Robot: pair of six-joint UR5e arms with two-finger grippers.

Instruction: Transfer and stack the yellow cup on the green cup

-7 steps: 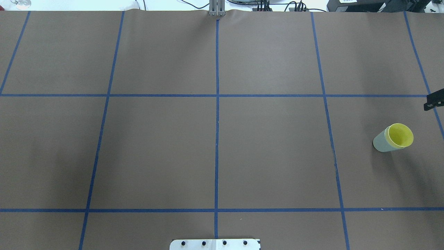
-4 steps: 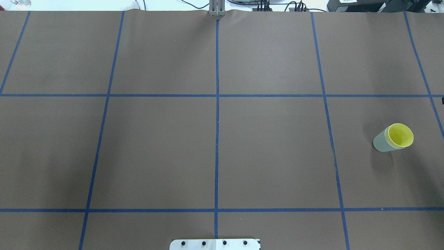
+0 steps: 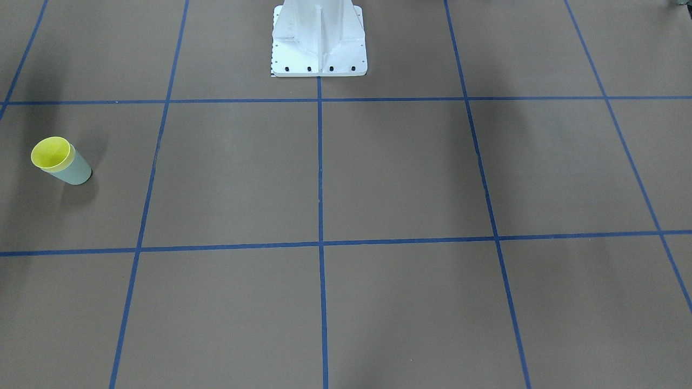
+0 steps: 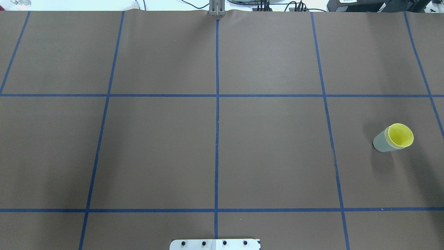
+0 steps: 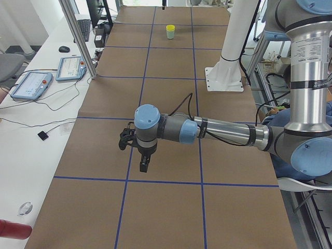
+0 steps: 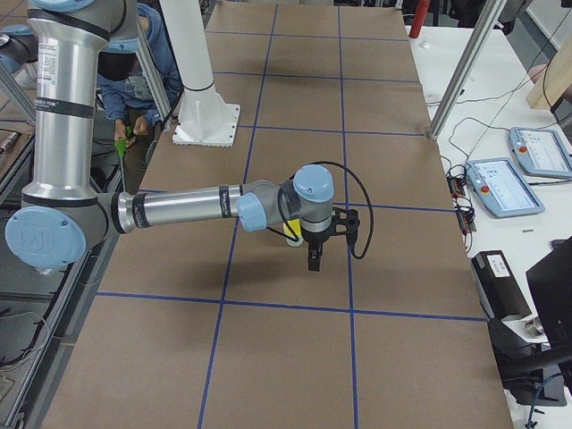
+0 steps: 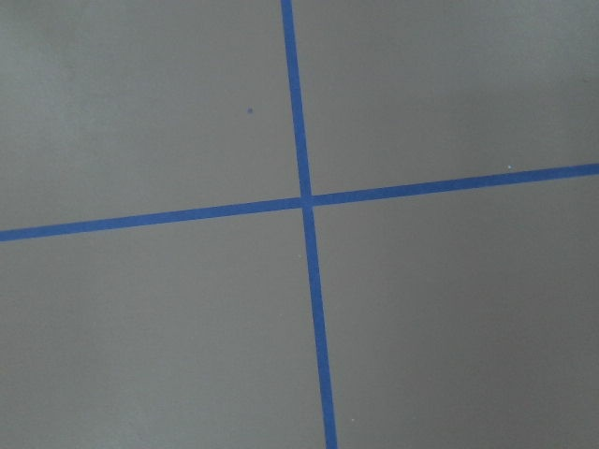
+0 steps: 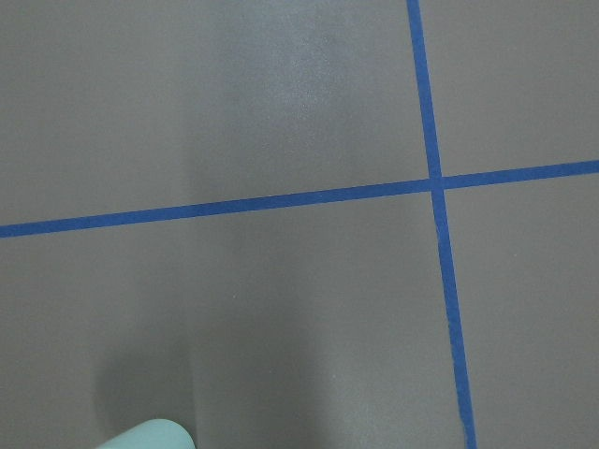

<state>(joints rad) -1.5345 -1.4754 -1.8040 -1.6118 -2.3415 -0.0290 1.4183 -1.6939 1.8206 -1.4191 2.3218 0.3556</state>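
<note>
yellow cup [image 4: 400, 134] nested in green cup [image 4: 381, 143] | looks done | left end effector [image 5: 143, 165], right end effector [image 6: 312, 261]: aperture cannot tell, holding nothing

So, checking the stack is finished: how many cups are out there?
2: the yellow cup nested inside the green cup, standing on the robot's right side. No others visible.

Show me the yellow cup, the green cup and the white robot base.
yellow cup [image 4: 401, 135], overhead view, inside wall.
green cup [image 4: 381, 142], overhead view, outer side wall.
white robot base [image 3: 319, 39], front-facing view, upright column.
</note>
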